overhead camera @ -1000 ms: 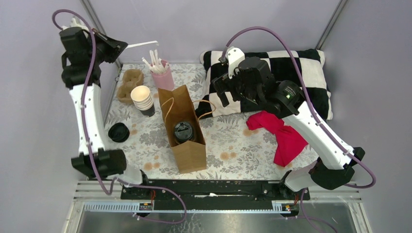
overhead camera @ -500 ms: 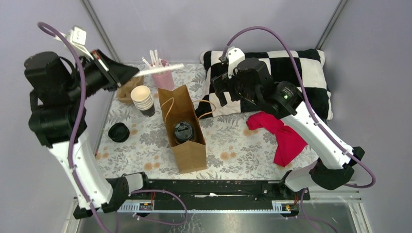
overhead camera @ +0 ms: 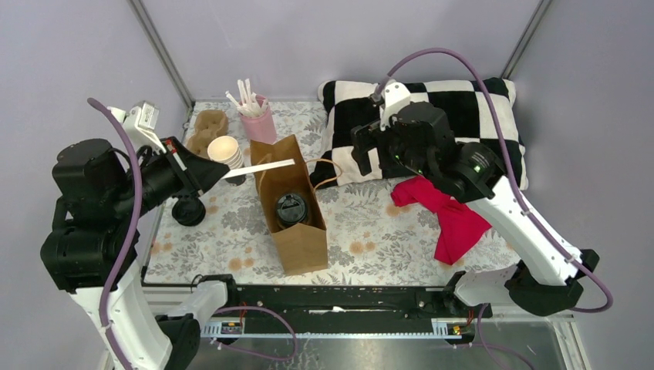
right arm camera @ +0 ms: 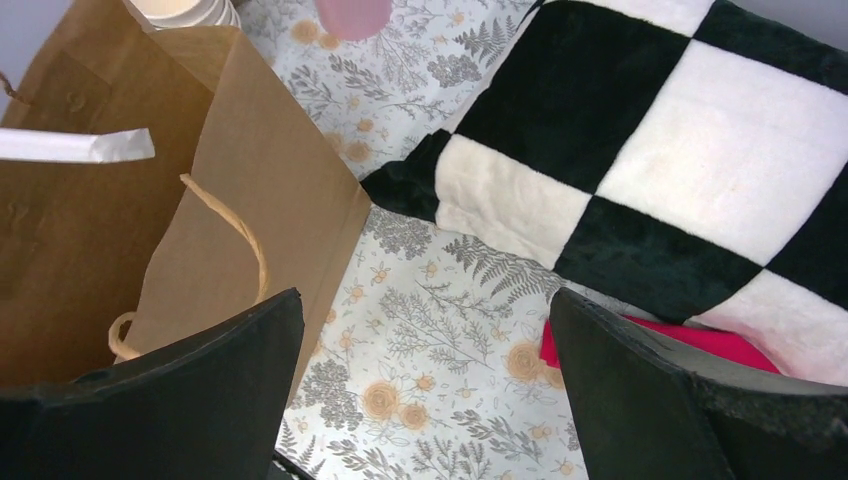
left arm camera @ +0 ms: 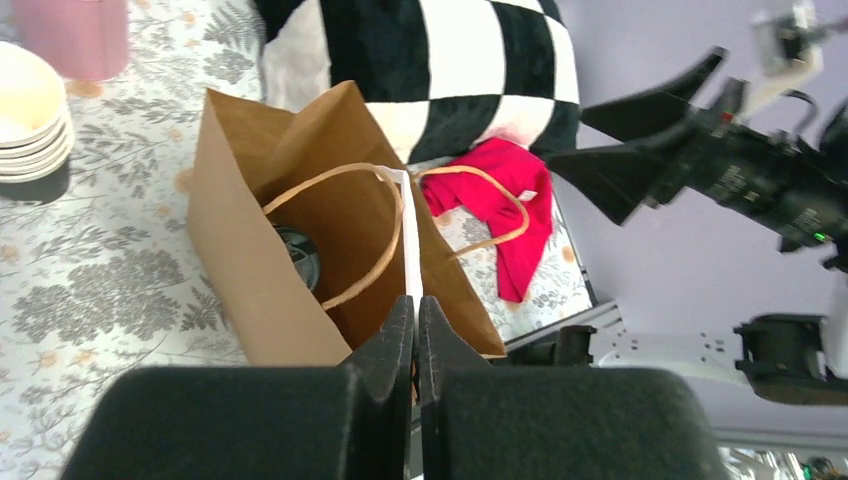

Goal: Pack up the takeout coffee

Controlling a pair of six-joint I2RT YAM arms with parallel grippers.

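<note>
The left gripper (left arm camera: 415,305) was pinched tight on 1 white wrapped straw (overhead camera: 258,167), whose free end reached over the open mouth of the brown paper bag (overhead camera: 302,245). The takeout coffee (overhead camera: 291,208) stood upright inside that bag, black lid up. The right gripper (right arm camera: 425,300) hung with its jaws spread wide and nothing between them, above the flowered tablecloth (overhead camera: 370,231), between bag and checked pillow (overhead camera: 463,100).

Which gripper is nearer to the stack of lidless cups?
Left. The left gripper, shut on a white straw, is well above the level of the stack of lidless cups. The right gripper, open, hangs on the other side of the paper bag, by the pillow.
</note>
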